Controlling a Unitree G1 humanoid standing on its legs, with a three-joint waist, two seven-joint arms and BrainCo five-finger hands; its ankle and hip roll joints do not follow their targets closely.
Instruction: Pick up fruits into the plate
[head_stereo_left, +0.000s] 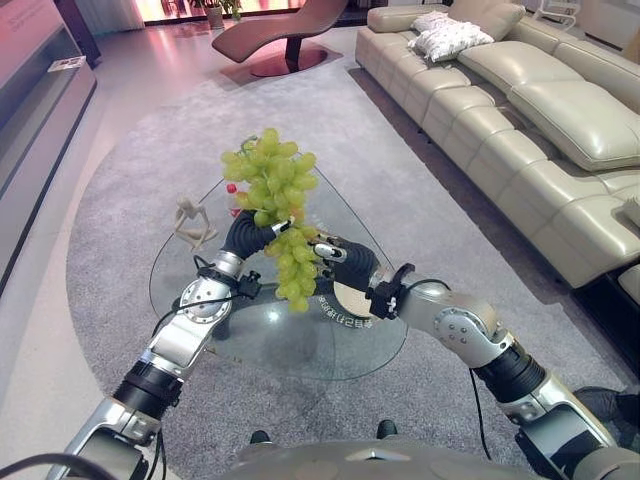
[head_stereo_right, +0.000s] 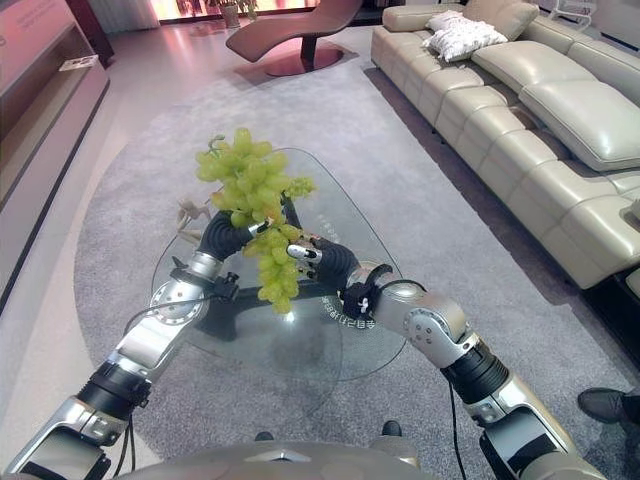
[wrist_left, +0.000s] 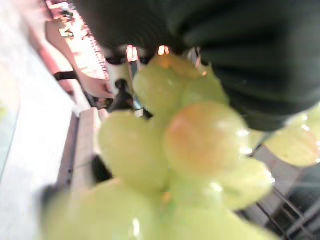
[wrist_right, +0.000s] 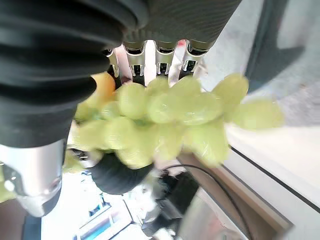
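Note:
A big bunch of green grapes (head_stereo_left: 272, 180) hangs in the air above the glass table (head_stereo_left: 300, 350). My left hand (head_stereo_left: 248, 235) is shut on the middle of the bunch from the left, with grapes (wrist_left: 200, 140) pressed close against its dark cover (wrist_left: 240, 50). My right hand (head_stereo_left: 352, 265) comes in from the right and reaches for the lower part, where grapes (wrist_right: 165, 107) lie across its fingers (wrist_right: 134, 56). A pale plate (head_stereo_left: 352, 300) sits on the glass, mostly hidden under the right hand. A bottle with a red cap stands on the table behind the bunch.
A beige figurine (head_stereo_left: 192, 222) stands on the table's left part. The table rests on a grey rug (head_stereo_left: 120, 200). A long cream sofa (head_stereo_left: 540, 120) runs along the right, and a dark red lounge chair (head_stereo_left: 290, 35) stands far back.

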